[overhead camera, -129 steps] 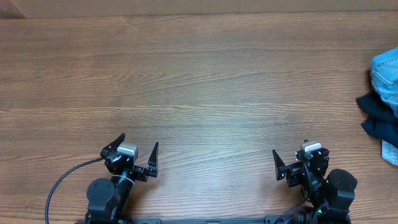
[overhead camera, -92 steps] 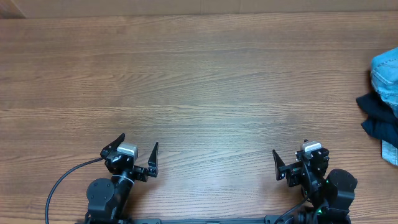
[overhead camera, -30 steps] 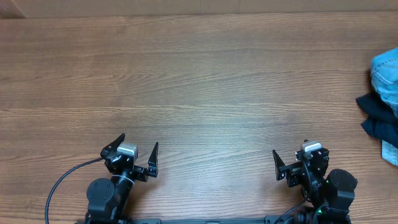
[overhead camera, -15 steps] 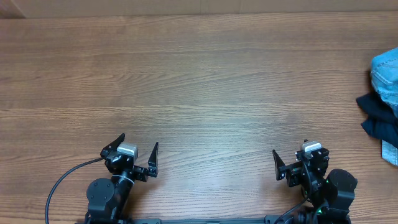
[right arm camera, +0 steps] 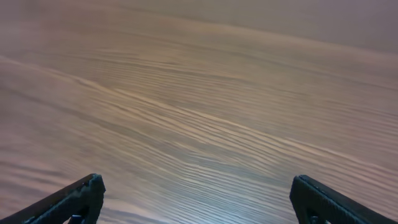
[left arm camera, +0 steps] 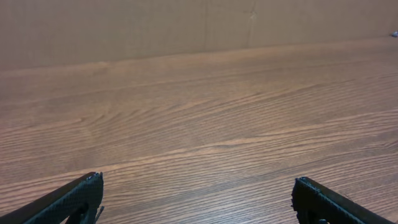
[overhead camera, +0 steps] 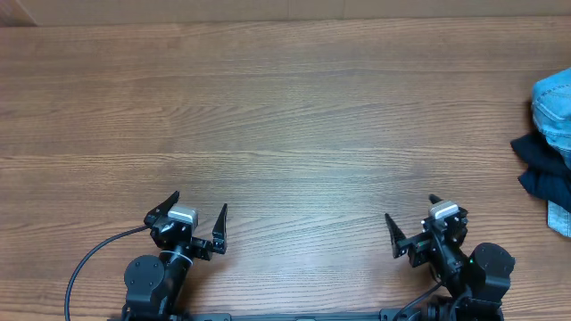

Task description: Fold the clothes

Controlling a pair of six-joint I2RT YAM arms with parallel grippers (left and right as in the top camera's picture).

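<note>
The clothes lie bunched at the table's far right edge in the overhead view. A dark navy garment (overhead camera: 541, 169) sits partly under a light blue denim piece (overhead camera: 554, 100), and both are cut off by the frame. My left gripper (overhead camera: 198, 204) rests open near the front edge at the left, far from the pile. My right gripper (overhead camera: 409, 210) is open near the front edge at the right, well short of the navy garment. The left wrist view has my left gripper (left arm camera: 196, 181) wide over bare wood. My right gripper (right arm camera: 196, 180) is just as wide in the right wrist view, and neither view shows any cloth.
The wooden table (overhead camera: 285, 116) stretches wide between the grippers and its far edge. A black cable (overhead camera: 87, 260) loops from the left arm's base at the front left.
My right gripper has shifted slightly to the left and its wrist view is blurred. The left arm and the clothes are where they were.
</note>
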